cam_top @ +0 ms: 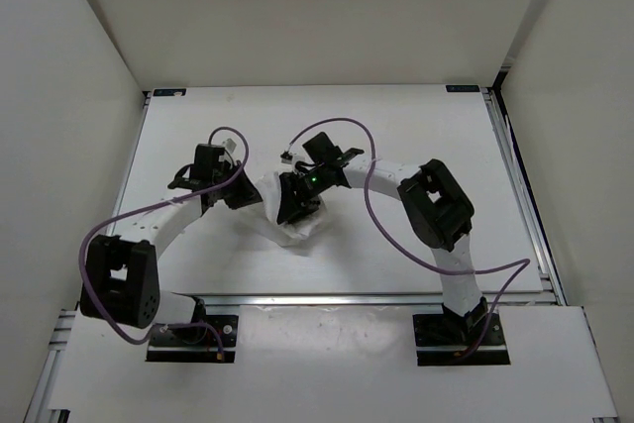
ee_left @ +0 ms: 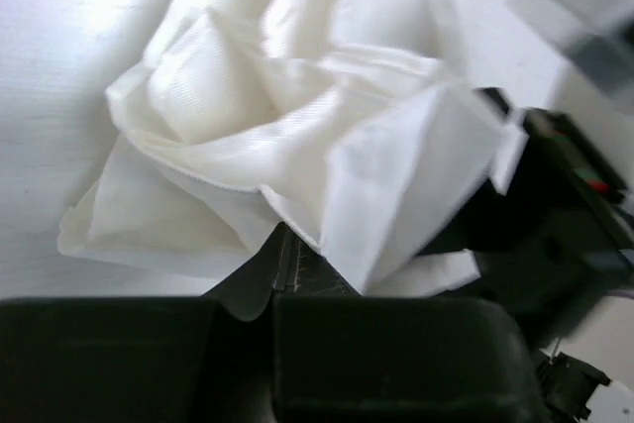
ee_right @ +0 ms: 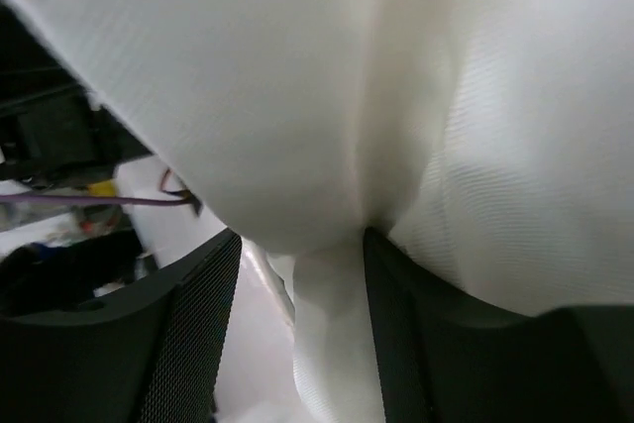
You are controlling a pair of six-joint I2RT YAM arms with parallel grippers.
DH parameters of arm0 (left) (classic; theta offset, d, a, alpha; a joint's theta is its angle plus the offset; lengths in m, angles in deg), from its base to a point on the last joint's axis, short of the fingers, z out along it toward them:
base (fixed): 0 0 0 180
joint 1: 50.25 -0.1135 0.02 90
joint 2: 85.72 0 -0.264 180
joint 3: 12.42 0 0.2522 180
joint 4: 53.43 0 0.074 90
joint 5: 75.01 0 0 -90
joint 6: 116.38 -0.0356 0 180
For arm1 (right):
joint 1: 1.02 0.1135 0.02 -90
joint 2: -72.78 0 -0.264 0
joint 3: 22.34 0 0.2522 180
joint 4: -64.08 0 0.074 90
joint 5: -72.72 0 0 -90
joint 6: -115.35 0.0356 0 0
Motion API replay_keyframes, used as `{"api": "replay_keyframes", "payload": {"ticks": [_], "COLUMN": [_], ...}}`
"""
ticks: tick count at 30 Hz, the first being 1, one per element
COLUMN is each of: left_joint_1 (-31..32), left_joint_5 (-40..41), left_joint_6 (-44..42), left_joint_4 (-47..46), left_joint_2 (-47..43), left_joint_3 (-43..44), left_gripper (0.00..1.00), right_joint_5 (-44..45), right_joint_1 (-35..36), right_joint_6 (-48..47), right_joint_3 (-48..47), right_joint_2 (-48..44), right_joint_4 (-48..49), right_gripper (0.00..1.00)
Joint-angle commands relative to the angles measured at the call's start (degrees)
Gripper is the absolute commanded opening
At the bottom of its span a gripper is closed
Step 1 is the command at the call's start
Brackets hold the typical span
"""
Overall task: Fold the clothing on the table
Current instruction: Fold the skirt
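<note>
The clothing (cam_top: 298, 231) is a thin white garment bunched in a heap in the middle of the table (cam_top: 416, 126). My left gripper (cam_top: 247, 197) is at the heap's left side. In the left wrist view its fingers (ee_left: 284, 263) are pressed together, and a fold of the clothing (ee_left: 297, 116) comes off their tip. My right gripper (cam_top: 297, 205) sits on top of the heap. In the right wrist view the right gripper (ee_right: 302, 250) stands open, and the clothing (ee_right: 297, 96) fills the view, with a fold hanging between the jaws against the right finger (ee_right: 396, 314).
Purple cables (cam_top: 371, 210) loop from both arms over the table. An aluminium rail (cam_top: 347, 298) runs along the near edge and another along the right side (cam_top: 523, 195). White walls enclose the left, back and right. The right arm's black body (ee_left: 560, 225) is close beside the left gripper.
</note>
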Motion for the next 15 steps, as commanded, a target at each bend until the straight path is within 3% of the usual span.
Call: {"api": "replay_keyframes", "payload": {"ticks": [1, 6, 9, 10, 12, 13, 15], "left_joint_1": [-0.2, 0.3, 0.4, 0.7, 1.7, 2.1, 3.2], "left_joint_5": [-2.3, -2.8, -4.5, -5.1, -7.5, -8.0, -10.1], "left_joint_6": [-2.4, -1.7, -0.3, 0.6, 2.1, 3.6, 5.7], "left_joint_4": [4.2, 6.0, 5.1, 4.8, 2.7, 1.7, -1.5], "left_joint_2": [-3.7, -5.4, -5.8, -5.7, -5.1, -4.8, -4.1], "left_joint_3": [3.8, 6.1, 8.3, 8.6, 10.0, 10.1, 10.4], "left_gripper": [0.0, 0.0, 0.0, 0.0, 0.0, 0.0, 0.0], "right_joint_5": [-12.5, -20.1, -23.3, -23.1, -22.5, -22.1, -22.6], "right_joint_1": [-1.5, -6.1, -9.3, -10.0, -12.9, -13.7, -15.5], "right_joint_6": [5.5, 11.0, 13.8, 15.2, 17.7, 18.1, 19.4], "right_joint_3": [4.3, 9.3, 10.9, 12.4, 14.4, 14.9, 16.4], "right_joint_2": [-3.8, -12.2, -17.2, -19.6, -21.7, -22.2, -21.6], "right_joint_4": [11.3, 21.8, 25.2, 27.0, 29.1, 29.9, 30.3], "right_gripper": [0.58, 0.57, 0.48, 0.42, 0.14, 0.06, 0.0]}}
